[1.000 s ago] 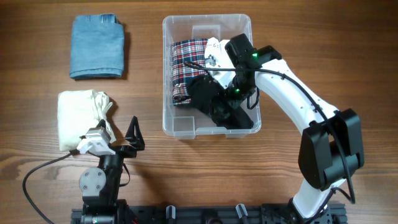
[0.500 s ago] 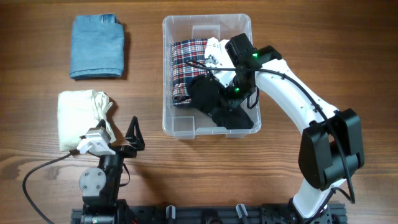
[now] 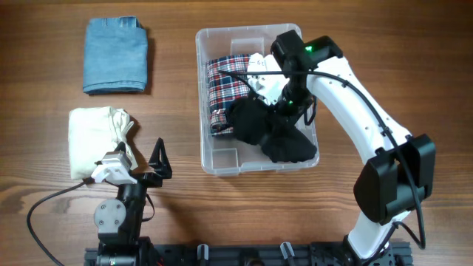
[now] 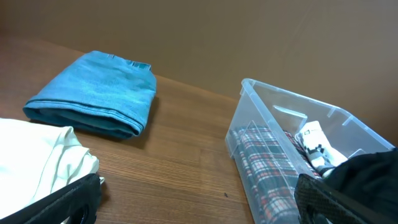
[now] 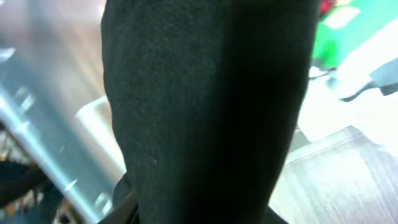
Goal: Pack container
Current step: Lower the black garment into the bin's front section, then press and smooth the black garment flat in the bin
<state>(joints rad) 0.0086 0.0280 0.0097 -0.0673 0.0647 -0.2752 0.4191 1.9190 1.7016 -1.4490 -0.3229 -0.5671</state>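
Observation:
The clear plastic container (image 3: 201,111) stands in the middle of the table. In it lie a folded red plaid cloth (image 3: 225,81) and a small white item (image 3: 259,65). My right gripper (image 3: 278,111) reaches into it and is shut on a black garment (image 3: 284,142), which bunches up inside the container's front right part. The black garment (image 5: 205,112) fills the right wrist view and hides the fingers. My left gripper (image 3: 158,158) rests open near the front left. Nothing is between its fingers (image 4: 68,202). The container (image 4: 249,118) and the plaid cloth (image 4: 267,168) show at the right of the left wrist view.
A folded blue denim cloth (image 3: 116,55) lies at the back left, and it shows as the blue denim cloth (image 4: 99,93) in the left wrist view. A cream cloth (image 3: 96,137) lies just left of my left gripper, and the cream cloth (image 4: 37,162) fills the left wrist view's bottom corner.
My right gripper closed on the black garment and pulled it up and to the right. The container slid slightly right and turned a little. The left arm has not moved.

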